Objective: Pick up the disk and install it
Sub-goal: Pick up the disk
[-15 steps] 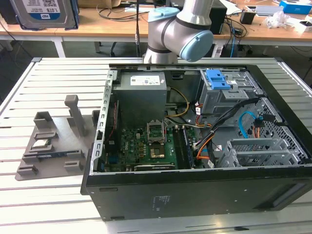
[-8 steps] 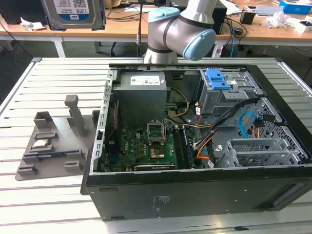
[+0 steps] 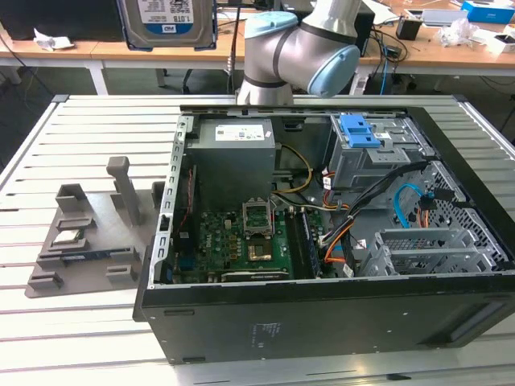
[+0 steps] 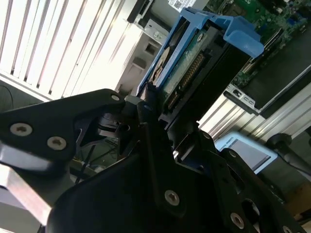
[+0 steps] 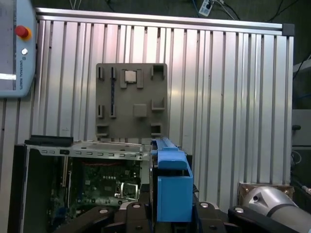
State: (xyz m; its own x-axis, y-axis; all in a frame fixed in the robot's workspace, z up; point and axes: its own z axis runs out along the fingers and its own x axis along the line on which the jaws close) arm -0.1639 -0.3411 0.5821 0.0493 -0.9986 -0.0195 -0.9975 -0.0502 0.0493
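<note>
My gripper point(image 4: 154, 104) clamps the disk point(image 4: 192, 58), holding it aloft above the surface point(image 3: 80, 338). The open computer case point(image 3: 322, 318) lies there; a grey fixture point(image 3: 88, 241) sits just beside it.

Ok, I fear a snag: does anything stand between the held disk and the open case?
Nothing visible does. The disk, clamped in the jaws, hangs in open air clear of the case; inside it, cables cross the drive cage.
</note>
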